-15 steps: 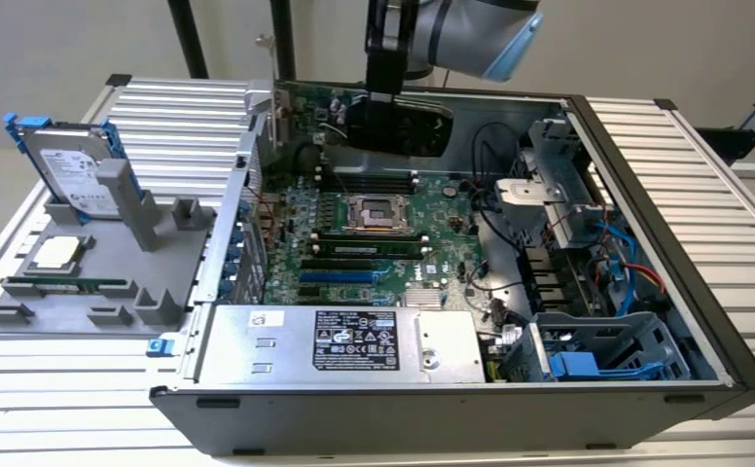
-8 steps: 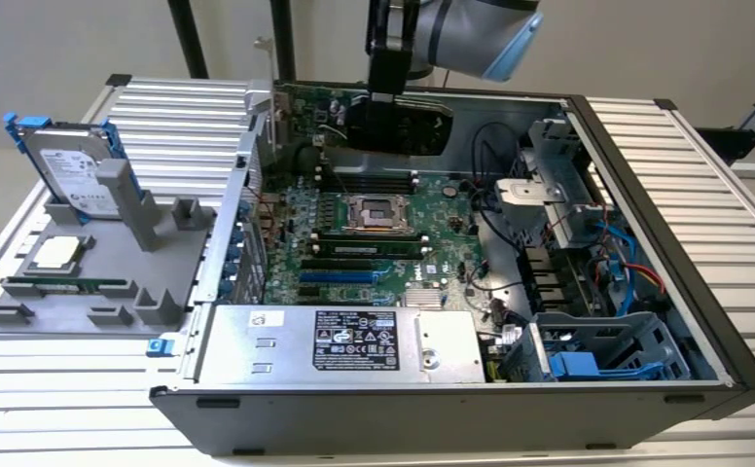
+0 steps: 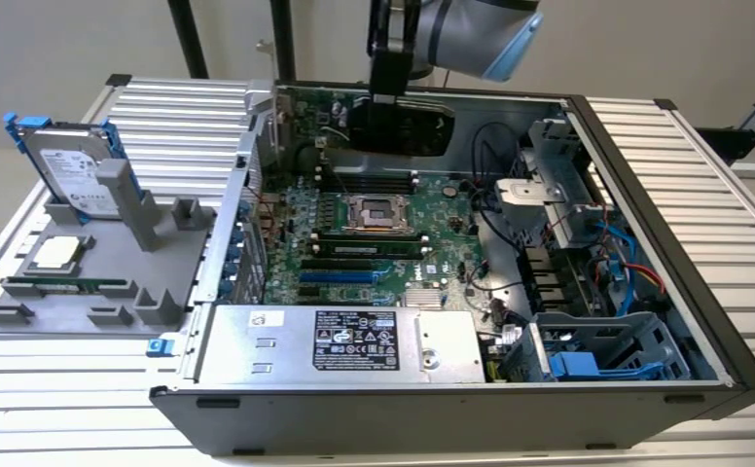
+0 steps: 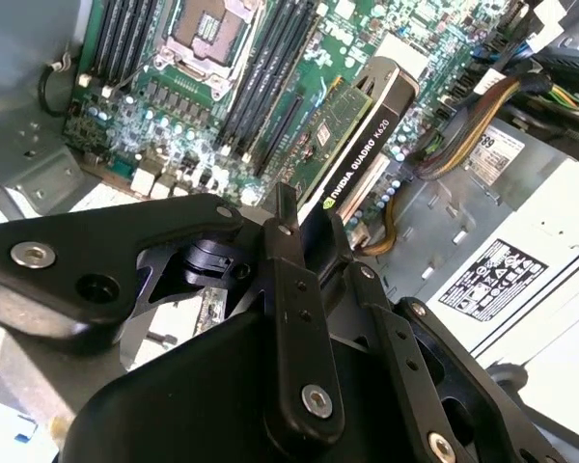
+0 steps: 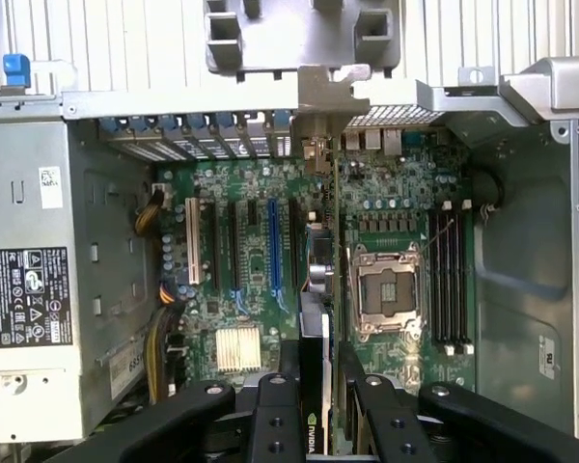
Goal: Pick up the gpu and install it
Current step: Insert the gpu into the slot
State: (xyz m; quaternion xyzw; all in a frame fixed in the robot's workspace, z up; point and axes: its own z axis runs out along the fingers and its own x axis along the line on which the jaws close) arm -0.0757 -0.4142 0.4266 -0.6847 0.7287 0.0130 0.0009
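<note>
Slatted metal table point(image 3: 40, 389) (pale wall point(image 3: 66, 39) behind) bears open case point(image 3: 455, 423); hand point(image 5: 317, 381) grips gpu point(image 4: 352, 159).

We find the computer case point(image 3: 416, 413) open on top, so the motherboard point(image 3: 351, 248) lies reachable from above. The power supply point(image 3: 339, 341) walls 1 side; the drive cage point(image 3: 598, 350) and loose cables point(image 3: 622, 268) crowd the exterior view's right. In the first wrist view the card slots point(image 5: 251, 251) near the gpu point(image 5: 316, 323) in the end effector point(image 5: 318, 386) stand bare.
</note>
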